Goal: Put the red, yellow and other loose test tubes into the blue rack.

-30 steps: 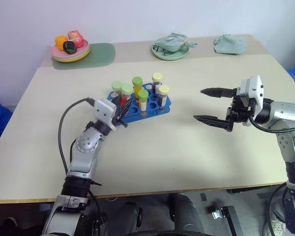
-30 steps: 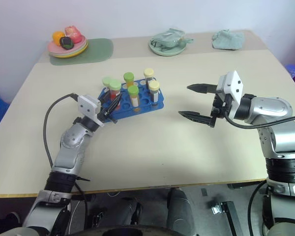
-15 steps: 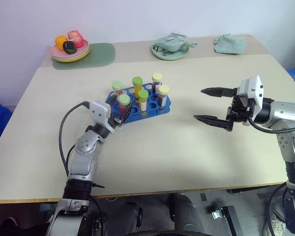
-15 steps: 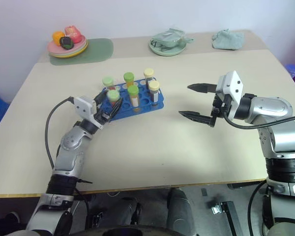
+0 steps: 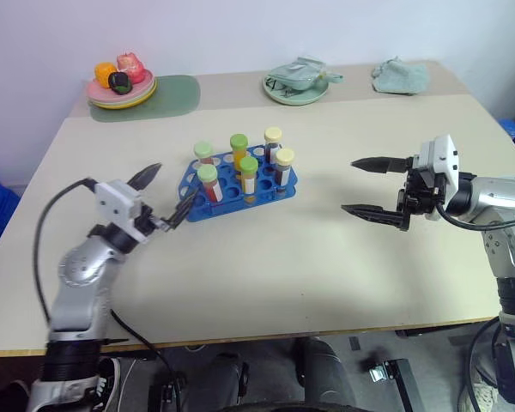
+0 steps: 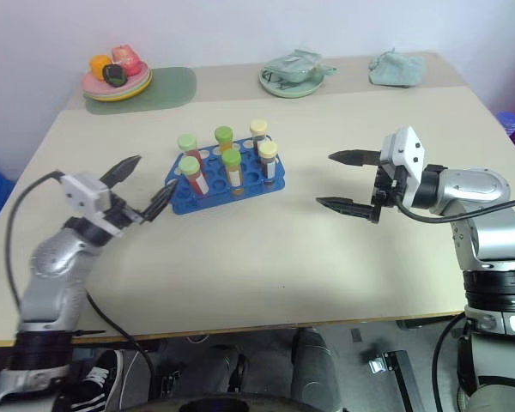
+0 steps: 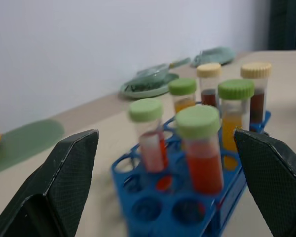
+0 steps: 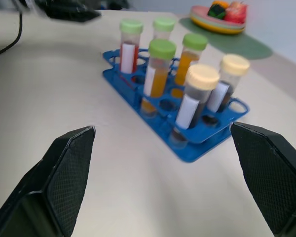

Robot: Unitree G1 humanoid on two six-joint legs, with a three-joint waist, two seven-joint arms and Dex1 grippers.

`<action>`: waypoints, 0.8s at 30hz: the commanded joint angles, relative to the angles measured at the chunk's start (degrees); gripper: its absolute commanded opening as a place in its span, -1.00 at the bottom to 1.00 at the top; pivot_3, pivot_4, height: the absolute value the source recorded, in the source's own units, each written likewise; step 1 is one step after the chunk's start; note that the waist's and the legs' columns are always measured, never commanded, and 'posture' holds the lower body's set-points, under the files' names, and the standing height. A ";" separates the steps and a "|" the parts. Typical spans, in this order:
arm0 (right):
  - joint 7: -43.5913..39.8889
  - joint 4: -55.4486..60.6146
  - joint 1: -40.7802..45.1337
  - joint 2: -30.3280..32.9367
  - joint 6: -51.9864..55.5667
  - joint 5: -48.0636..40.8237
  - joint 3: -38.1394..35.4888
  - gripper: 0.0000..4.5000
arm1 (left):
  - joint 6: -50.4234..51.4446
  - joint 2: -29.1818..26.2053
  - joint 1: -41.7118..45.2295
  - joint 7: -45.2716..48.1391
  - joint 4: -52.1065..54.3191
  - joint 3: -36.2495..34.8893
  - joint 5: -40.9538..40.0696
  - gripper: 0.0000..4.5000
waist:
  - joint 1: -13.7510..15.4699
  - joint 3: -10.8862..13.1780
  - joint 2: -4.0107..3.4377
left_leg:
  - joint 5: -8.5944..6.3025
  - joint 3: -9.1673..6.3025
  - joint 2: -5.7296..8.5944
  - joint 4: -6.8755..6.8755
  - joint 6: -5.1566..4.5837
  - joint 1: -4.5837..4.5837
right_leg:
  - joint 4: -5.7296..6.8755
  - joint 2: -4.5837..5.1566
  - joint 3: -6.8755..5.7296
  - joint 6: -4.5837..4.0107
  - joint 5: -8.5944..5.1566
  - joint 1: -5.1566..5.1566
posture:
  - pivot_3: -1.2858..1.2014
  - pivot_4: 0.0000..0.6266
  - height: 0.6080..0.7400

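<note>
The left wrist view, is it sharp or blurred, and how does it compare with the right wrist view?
Left wrist view: the near green-capped tubes and the blue rack look soft and smeared. Right wrist view: the rack and its tubes are crisper, labels readable as white patches; the plate of food behind is softer.

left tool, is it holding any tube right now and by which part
Nothing is held. The left tool is open beside the blue rack, with bare space between its fingers. All six test tubes stand in the rack.
</note>
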State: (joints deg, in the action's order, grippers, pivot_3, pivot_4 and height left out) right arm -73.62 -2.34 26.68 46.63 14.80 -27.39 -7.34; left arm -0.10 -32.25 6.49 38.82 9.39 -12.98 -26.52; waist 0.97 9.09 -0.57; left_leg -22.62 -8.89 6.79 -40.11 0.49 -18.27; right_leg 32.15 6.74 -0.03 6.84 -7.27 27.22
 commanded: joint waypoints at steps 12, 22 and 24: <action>-3.17 -1.72 -2.95 4.40 -2.47 -0.09 -3.57 1.00 | 16.99 -18.76 2.44 22.10 2.38 -5.27 -12.52 0.98 | -0.11 0.04 -0.05 | -0.02 0.07 -0.05 0.07 -0.03 0.03 | 0.01 -0.06 0.00 -0.01 -0.01 0.01 | 0.03 -0.52 1.00; -0.34 2.46 -6.41 7.02 -0.32 -0.84 -6.53 1.00 | 16.54 -13.61 10.01 22.05 -0.84 0.01 -8.96 0.98 | -0.33 0.04 -0.06 | -0.02 0.07 -0.06 0.06 -0.03 0.00 | 0.02 -0.05 0.00 -0.01 0.00 0.05 | 0.03 -0.52 1.00; 0.20 3.31 -6.57 7.58 0.45 -1.08 -7.03 1.00 | 16.43 -12.48 10.66 21.65 -0.87 0.66 -8.54 0.98 | -0.35 0.04 -0.06 | -0.02 0.08 -0.06 0.06 -0.03 0.00 | 0.01 -0.05 0.00 -0.01 0.00 0.05 | 0.03 -0.52 1.00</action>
